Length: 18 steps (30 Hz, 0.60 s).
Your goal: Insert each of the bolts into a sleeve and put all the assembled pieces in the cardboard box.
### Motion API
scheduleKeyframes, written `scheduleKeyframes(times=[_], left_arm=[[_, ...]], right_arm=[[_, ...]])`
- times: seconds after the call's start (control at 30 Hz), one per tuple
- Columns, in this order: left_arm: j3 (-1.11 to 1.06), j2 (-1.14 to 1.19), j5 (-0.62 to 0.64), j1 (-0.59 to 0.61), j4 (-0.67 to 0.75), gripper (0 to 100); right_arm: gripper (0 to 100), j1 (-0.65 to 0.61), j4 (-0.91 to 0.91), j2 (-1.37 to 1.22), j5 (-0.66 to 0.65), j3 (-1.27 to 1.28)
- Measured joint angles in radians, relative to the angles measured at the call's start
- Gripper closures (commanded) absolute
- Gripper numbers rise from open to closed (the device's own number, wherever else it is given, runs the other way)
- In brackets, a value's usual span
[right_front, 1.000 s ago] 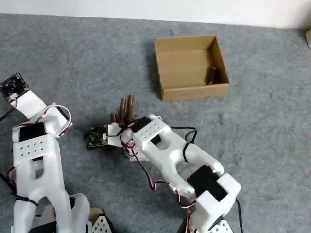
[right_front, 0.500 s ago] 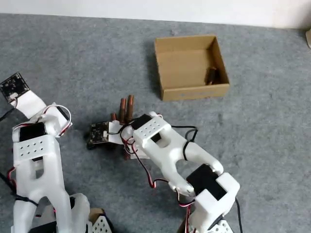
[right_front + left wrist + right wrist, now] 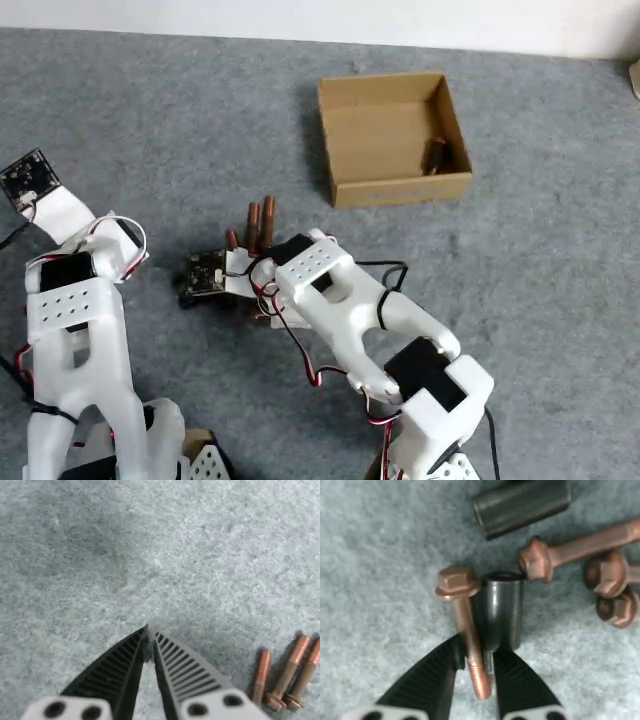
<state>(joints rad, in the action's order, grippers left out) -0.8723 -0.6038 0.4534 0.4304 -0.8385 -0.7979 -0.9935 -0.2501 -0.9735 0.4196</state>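
Jaws of the right gripper (image 3: pixel 475 657) clamp the shank of a copper bolt (image 3: pixel 461 600), which lies touching a dark sleeve (image 3: pixel 502 612); the sleeve's end may be pinched too. Three more bolts (image 3: pixel 605 572) and a second sleeve (image 3: pixel 522 505) lie near. The left gripper (image 3: pixel 148 632), tips together, hovers over carpet (image 3: pixel 150 540). The cardboard box (image 3: pixel 400 187) holds a dark piece (image 3: pixel 435 155)

Left gripper (image 3: pixel 148 631) fingers together — right gripper (image 3: pixel 476 651) low, tight on a bolt (image 3: pixel 464 611).
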Motion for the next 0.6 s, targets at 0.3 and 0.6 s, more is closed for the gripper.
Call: scheduleKeyframes(times=[0.3,0.6], left_arm=[[0.000,0.000,0.000,0.000,0.000,99],[0.000,0.000,0.000,0.000,0.025,99]], right_arm=[[99.1,-0.003,-0.075,0.158,0.057,0.026],[99.2,-0.023,-0.005,0.189,0.350,0.028]])
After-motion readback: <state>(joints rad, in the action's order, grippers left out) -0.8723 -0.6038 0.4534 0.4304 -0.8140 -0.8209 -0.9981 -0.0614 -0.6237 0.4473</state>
